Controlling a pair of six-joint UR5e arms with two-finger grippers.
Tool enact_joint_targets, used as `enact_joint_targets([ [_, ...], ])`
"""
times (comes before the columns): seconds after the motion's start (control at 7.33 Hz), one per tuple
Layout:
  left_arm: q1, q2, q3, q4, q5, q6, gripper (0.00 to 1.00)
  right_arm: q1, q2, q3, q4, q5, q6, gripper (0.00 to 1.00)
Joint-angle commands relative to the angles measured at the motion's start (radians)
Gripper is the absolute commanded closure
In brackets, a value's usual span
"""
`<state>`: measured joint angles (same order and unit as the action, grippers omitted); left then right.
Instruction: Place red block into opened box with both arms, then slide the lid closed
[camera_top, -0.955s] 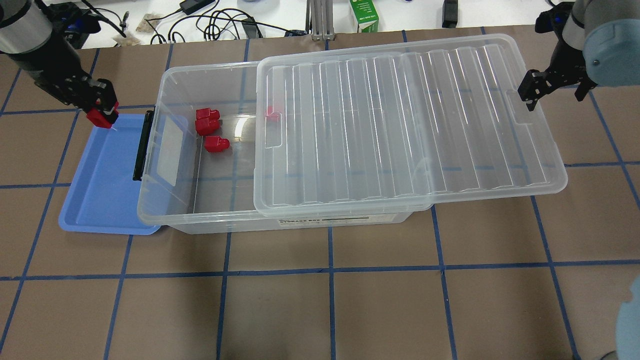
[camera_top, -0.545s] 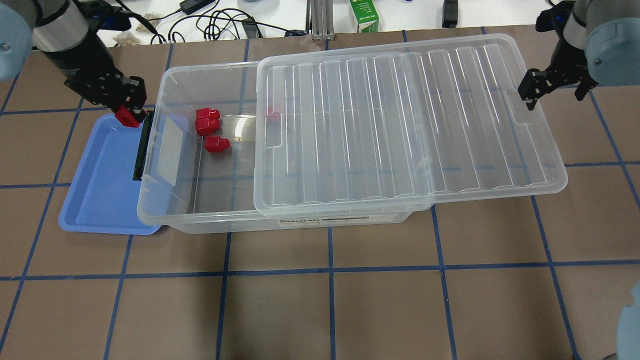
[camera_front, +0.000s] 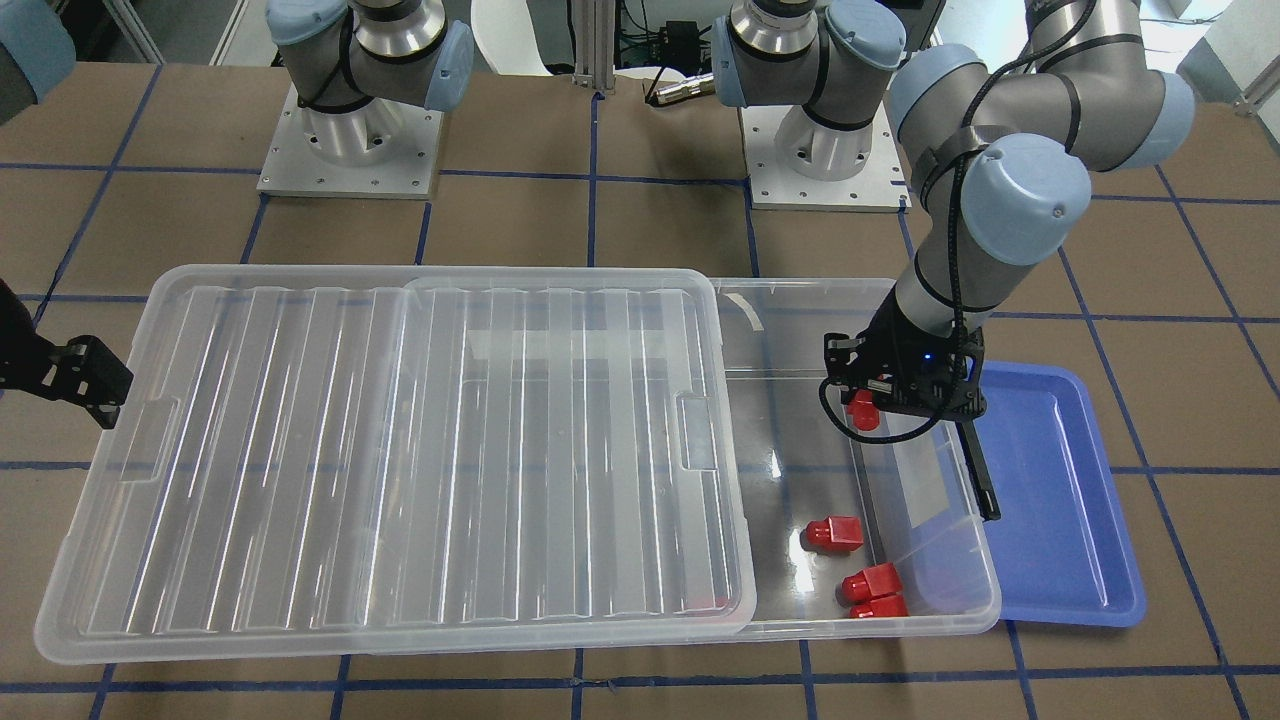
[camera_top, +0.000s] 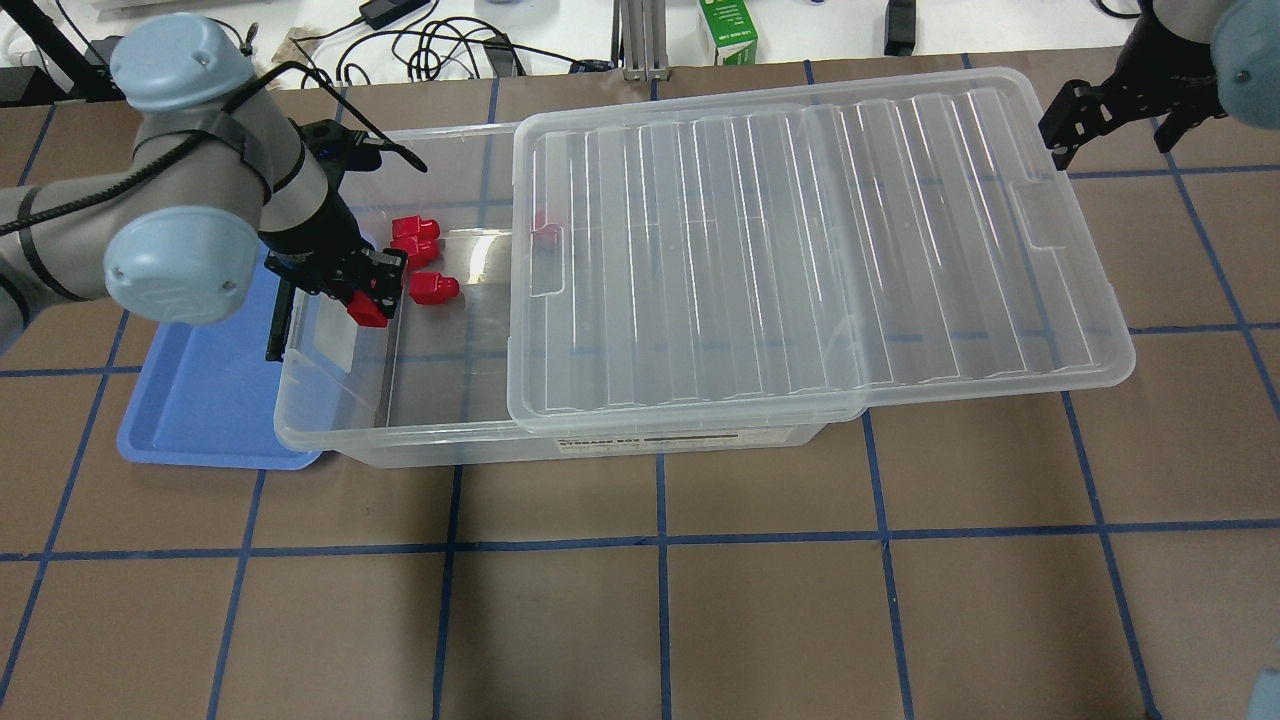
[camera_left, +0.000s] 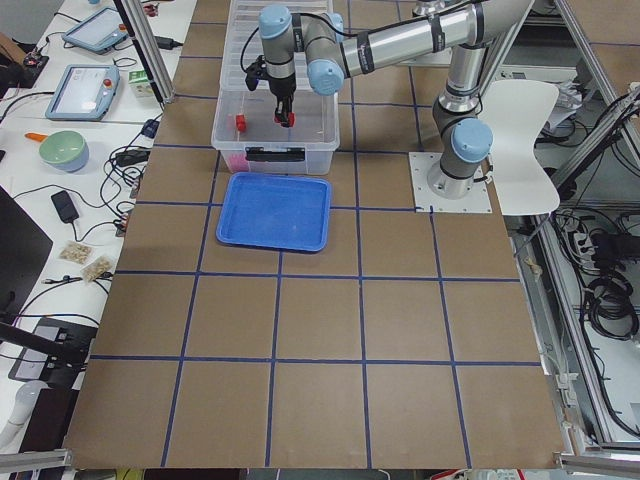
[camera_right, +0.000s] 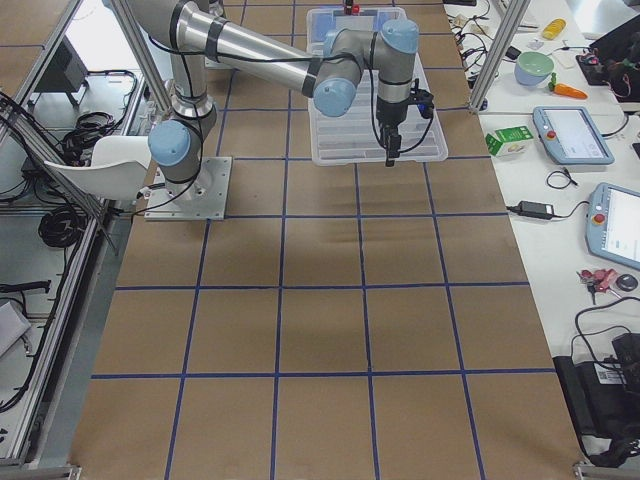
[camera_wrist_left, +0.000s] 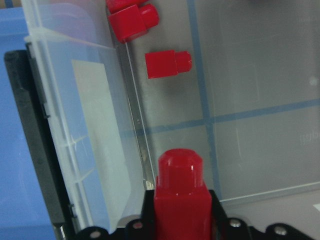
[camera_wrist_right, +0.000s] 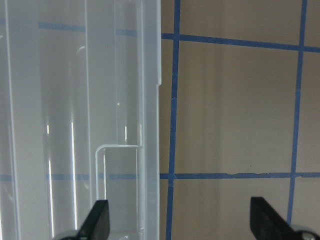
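Note:
My left gripper (camera_top: 370, 298) is shut on a red block (camera_top: 368, 309) and hangs over the open left end of the clear box (camera_top: 300, 425), just inside its black bar (camera_top: 283, 300). In the left wrist view the red block (camera_wrist_left: 180, 192) points stub-forward over the box floor. Several more red blocks (camera_top: 433, 288) lie in the box (camera_front: 930, 625), one under the lid. The ribbed clear lid (camera_top: 800, 250) covers the box's right part and overhangs it. My right gripper (camera_top: 1115, 125) is open beyond the lid's far right corner, and the lid's edge (camera_wrist_right: 149, 125) shows between its fingers.
A blue tray (camera_top: 200, 400) lies against the box's left end, partly under its rim. Cables (camera_top: 440, 45) and a green carton (camera_top: 728, 30) sit on the white surface behind the table. Both arm bases (camera_front: 350, 150) stand behind the box.
My left gripper carried the red block right, from above the blue tray, past the black bar, to over the box's open end. My right gripper drew back a little from the lid's end.

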<state>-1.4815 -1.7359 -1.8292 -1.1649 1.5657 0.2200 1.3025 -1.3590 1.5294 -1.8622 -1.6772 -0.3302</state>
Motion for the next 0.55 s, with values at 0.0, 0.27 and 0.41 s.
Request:
enact_joint_targets([
  [0.0,-0.042,-0.017,-0.050,0.069,0.000,-0.065,0.85,0.001,-0.022,0.005,0.028,0.013,0.022,0.00],
  [0.27,-0.043,-0.031,-0.105,0.129,-0.003,-0.070,0.85,0.000,-0.011,0.009,0.026,0.004,0.023,0.00],
  [0.41,-0.040,-0.051,-0.143,0.190,-0.003,-0.068,0.85,-0.002,-0.011,0.018,0.028,-0.001,0.022,0.00],
])
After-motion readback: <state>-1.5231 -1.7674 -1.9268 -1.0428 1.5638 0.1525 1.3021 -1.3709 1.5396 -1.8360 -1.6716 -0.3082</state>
